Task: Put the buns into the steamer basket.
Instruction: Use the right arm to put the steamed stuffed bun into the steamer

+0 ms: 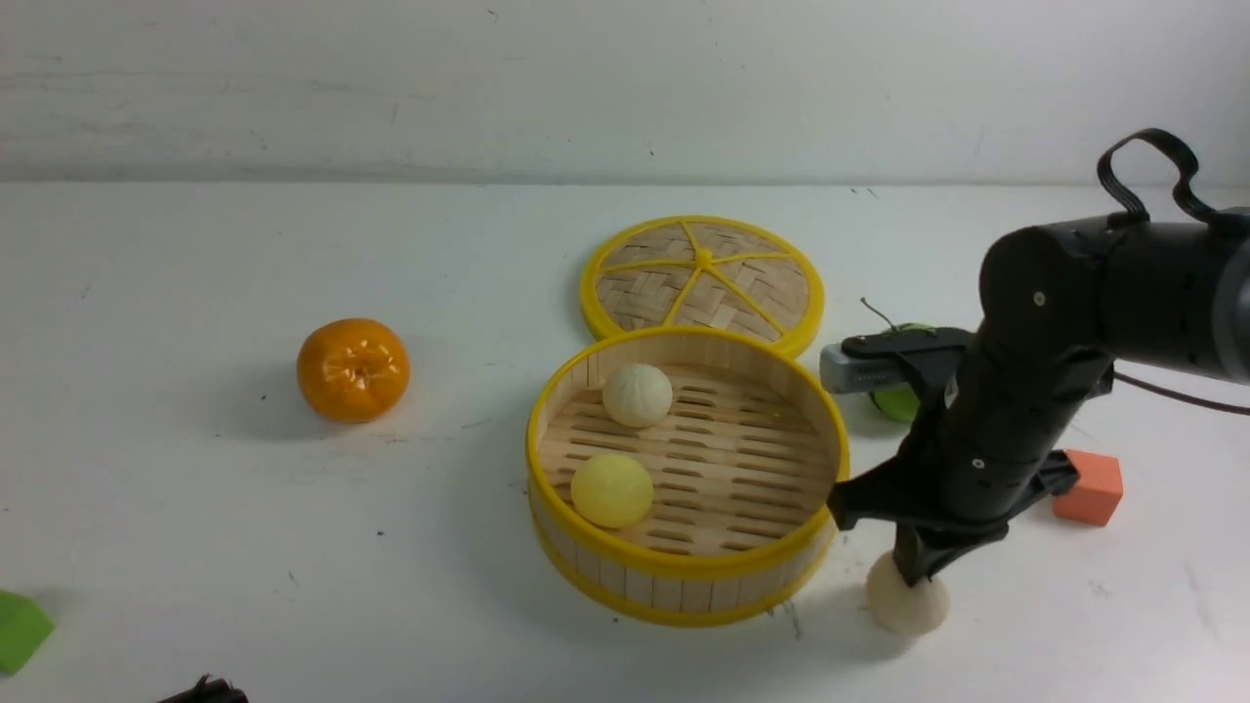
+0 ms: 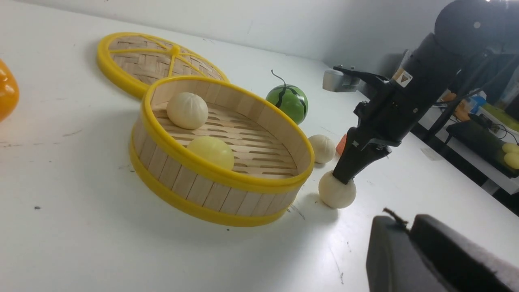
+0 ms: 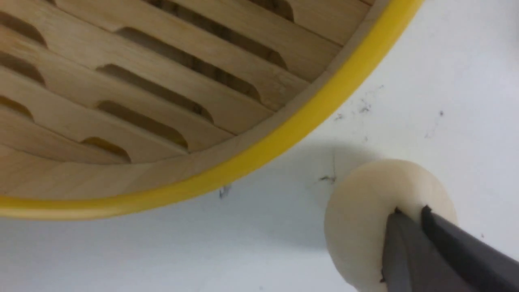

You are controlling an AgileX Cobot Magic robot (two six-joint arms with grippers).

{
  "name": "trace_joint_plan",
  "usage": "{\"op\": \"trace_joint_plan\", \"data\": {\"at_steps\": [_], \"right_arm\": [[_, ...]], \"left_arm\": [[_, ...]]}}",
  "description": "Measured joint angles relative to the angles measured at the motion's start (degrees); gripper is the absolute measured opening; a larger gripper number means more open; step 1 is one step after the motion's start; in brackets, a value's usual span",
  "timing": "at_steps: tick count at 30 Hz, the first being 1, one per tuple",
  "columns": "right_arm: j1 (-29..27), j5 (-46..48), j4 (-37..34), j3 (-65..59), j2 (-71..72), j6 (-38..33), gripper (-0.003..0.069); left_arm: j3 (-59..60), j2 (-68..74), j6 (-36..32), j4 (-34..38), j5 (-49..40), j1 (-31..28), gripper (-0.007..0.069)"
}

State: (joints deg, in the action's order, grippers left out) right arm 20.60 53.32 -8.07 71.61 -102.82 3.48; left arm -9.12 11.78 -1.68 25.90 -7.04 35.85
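The steamer basket (image 1: pixel 684 576) stands in the middle of the table with a cream-white bun (image 1: pixel 637 394) and a pale yellow bun (image 1: pixel 611 490) on its slatted floor. Just outside its right wall a third bun (image 1: pixel 908 605) rests on the table. My right gripper (image 1: pixel 913 576) points down onto it, shut, its fingertips (image 3: pixel 399 217) pinched into the bun's top (image 3: pixel 365 211). A fourth bun (image 2: pixel 322 148) lies behind it beside the basket; the right arm hides it in the front view. My left gripper (image 2: pixel 405 223) is shut and empty, raised above the table at the front left.
The flat woven lid (image 1: pixel 703 278) lies behind the basket. An orange (image 1: pixel 353 369) sits to the left. A green watermelon ball (image 2: pixel 287 102) and an orange-red cube (image 1: pixel 1089 486) are at the right, behind the right arm. A green block (image 1: pixel 18 632) lies at the front left edge.
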Motion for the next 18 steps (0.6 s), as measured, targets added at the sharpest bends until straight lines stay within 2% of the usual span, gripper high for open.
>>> {"op": "trace_joint_plan", "data": {"at_steps": [5, 9, 12, 18], "right_arm": [[1.2, 5.6, -0.6, 5.2, 4.8, 0.0, 0.0004], [4.3, 5.3, -1.5, 11.9, 4.1, 0.0, 0.0008], [6.1, 2.0, -2.4, 19.8, -1.5, -0.1, 0.0011], [5.1, 1.5, -2.0, 32.4, -14.5, 1.5, 0.0019]], "left_arm": [[0.0, 0.0, 0.0, 0.0, 0.0, 0.0, 0.0071], [0.0, 0.0, 0.0, 0.0, 0.0, 0.0, 0.0074], [0.0, 0.0, 0.0, 0.0, 0.0, 0.0, 0.0078], [0.0, 0.0, 0.0, 0.0, 0.0, 0.0, 0.0085]]}}
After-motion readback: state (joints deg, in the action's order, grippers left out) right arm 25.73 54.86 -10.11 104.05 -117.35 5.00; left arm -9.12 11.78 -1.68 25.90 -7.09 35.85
